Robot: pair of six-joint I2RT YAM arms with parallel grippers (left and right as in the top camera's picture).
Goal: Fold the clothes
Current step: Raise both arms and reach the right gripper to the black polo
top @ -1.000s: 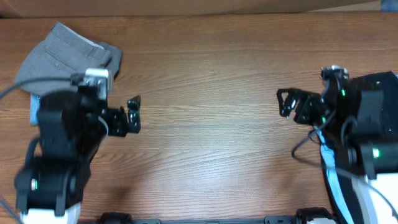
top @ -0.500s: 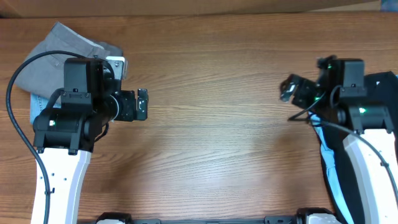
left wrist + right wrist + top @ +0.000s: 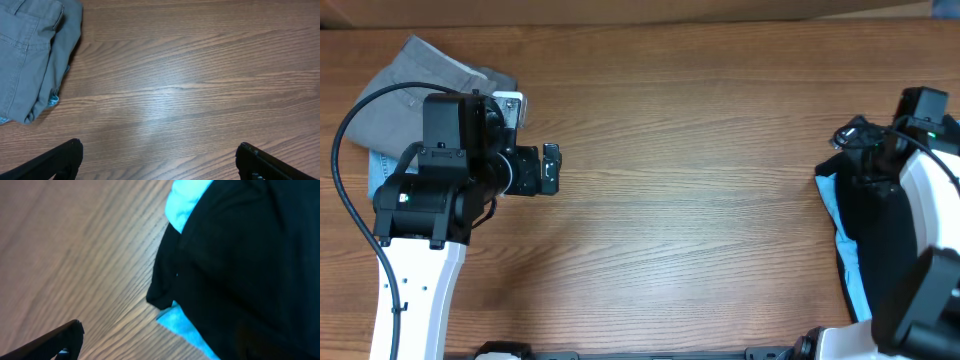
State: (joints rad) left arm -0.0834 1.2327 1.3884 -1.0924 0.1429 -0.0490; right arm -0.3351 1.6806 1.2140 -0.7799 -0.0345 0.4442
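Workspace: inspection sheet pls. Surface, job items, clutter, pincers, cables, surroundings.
Surface: wooden table, middle bare.
Job's things: black garment heaped at the right edge on light-blue fabric; grey folded garment at the far-left corner.
Clutter: nothing seen.
Grippers: left pincer open over bare wood, holding nothing; right pincer open above the black garment's edge, nothing gripped.
Cables: black cable loops out from the left arm, beside the grey folded garment.
Surroundings: tan strip beyond the far edge, cannot identify.

no legible text, no labels (anywhere)
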